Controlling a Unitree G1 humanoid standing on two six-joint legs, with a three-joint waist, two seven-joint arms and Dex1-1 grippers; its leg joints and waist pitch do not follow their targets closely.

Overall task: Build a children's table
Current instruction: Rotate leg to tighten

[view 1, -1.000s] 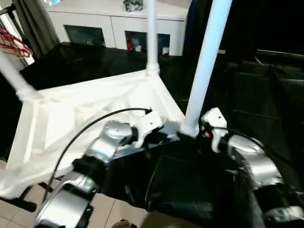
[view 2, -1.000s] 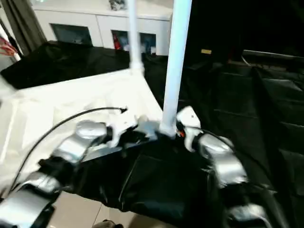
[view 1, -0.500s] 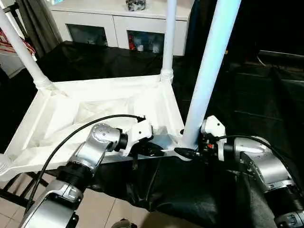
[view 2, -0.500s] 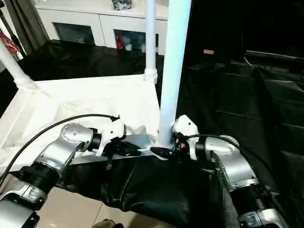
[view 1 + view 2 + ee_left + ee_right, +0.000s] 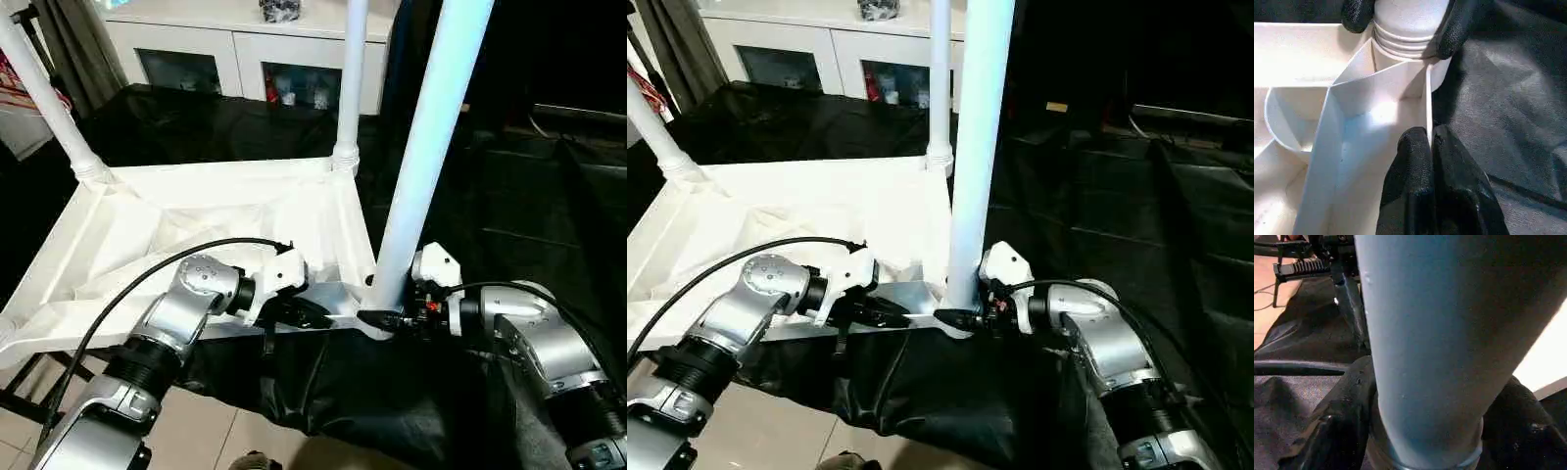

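Note:
The children's table top (image 5: 196, 220) lies upside down on the black-draped surface, its ribbed underside facing up. White legs stand in its far right socket (image 5: 349, 88) and far left socket (image 5: 44, 103). A third leg (image 5: 421, 147) stands in the near right corner socket. My right gripper (image 5: 377, 318) is at that leg's base, with a finger (image 5: 1337, 426) pressed against each side of it. My left gripper (image 5: 312, 315) is shut on the thin rim wall (image 5: 1427, 107) beside that socket, its fingers (image 5: 1415, 171) pinching the wall.
A white cabinet (image 5: 245, 44) with glass doors stands at the back. Black cloth (image 5: 549, 196) covers the surface to the right and hangs over the near edge. Tiled floor (image 5: 196, 431) shows at the near left, with a black stand bar (image 5: 20, 377) under the top.
The camera has settled from a tilted view. My right gripper's fingers have closed in on the near leg's base. My left gripper keeps its pinch on the rim.

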